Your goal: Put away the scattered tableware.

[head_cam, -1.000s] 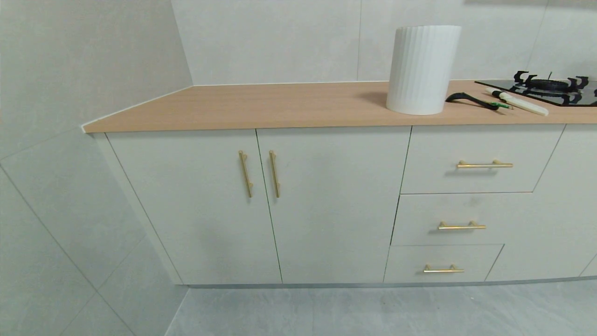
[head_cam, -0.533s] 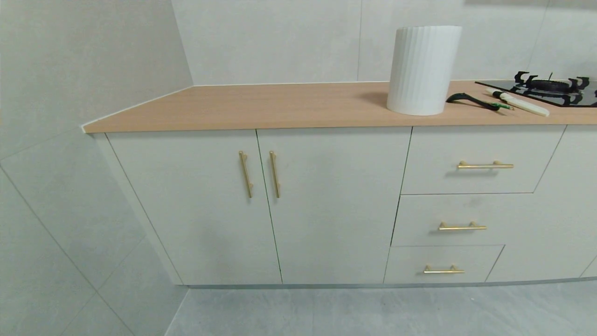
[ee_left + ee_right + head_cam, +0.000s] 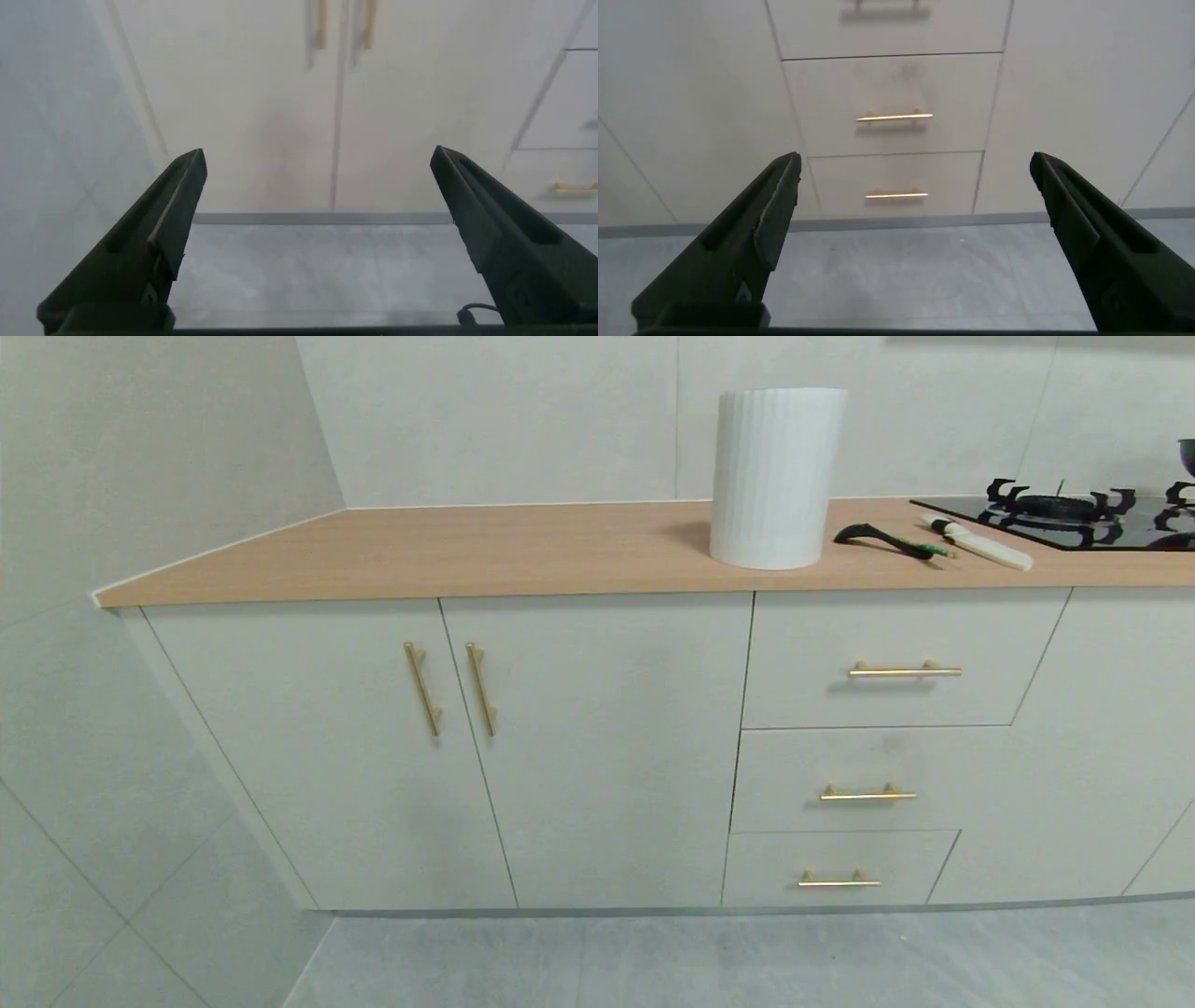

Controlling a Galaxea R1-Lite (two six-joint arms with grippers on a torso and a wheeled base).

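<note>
While both arms hung low in front of the cupboards, a tall white ribbed round holder [image 3: 778, 476] stood upright on the light brown wooden counter [image 3: 467, 551]. Its top was too high to look into, so I could not tell what was in it. Just beside it, on the stove side, lay a black curved spoon with a green bit [image 3: 882, 539]. Next to the spoon lay a long cream tool with a dark end [image 3: 980, 541], close to the flat black glass stove [image 3: 1055, 509].

Under the counter, the two pale cupboard doors with gold bar handles [image 3: 327, 756] were shut. The three pale drawers with gold handles [image 3: 887, 644] were shut too.

The left gripper [image 3: 316, 159] faced the doors and the grey floor [image 3: 318, 271]. Its jaws were spread wide with nothing between them. The right gripper [image 3: 913, 161] faced the lower drawers, and its jaws were spread wide too, holding nothing.
</note>
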